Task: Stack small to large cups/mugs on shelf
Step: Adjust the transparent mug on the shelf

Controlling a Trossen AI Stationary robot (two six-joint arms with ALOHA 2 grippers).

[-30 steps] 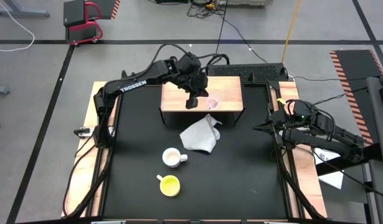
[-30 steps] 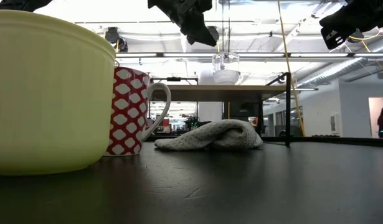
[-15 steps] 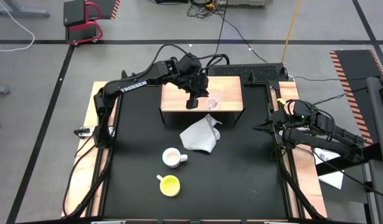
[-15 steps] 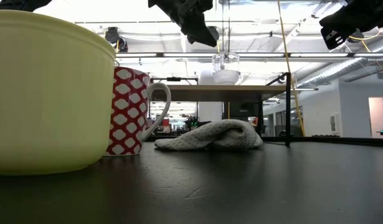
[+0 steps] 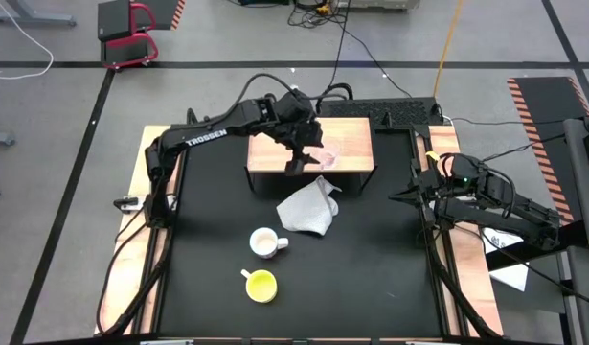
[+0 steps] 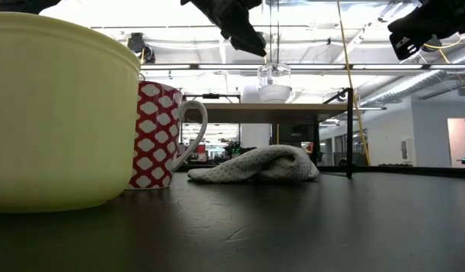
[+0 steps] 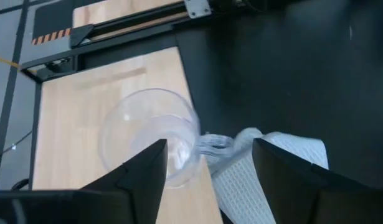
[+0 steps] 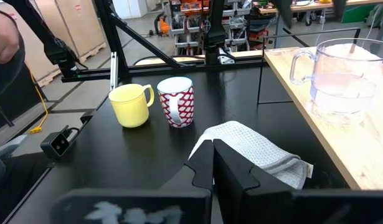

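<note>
On the shelf [image 5: 275, 146], L gripper [image 5: 302, 159] hangs over the front edge w/ fingers spread wide, holding nothing; clear glass cup [image 5: 328, 153] stands just beside it. Yellow cup [image 5: 260, 285] & white patterned mug [image 5: 265, 242] sit on table front. R gripper [image 5: 416, 195] closed, empty, at right edge.

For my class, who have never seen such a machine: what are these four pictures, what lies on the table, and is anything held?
It is a robot with two dark arms at a black table.

One picture looks straight down, one looks level across the tabletop, and one is taken from each arm's wrist.

A wooden shelf stands at the far edge, with a clear glass cup on it. In front lie a grey-white cloth, a red-and-white patterned mug and a yellow cup.

The left hand is open above the glass cup and holds nothing. The right hand waits shut at the table's right side, also holding nothing.
</note>
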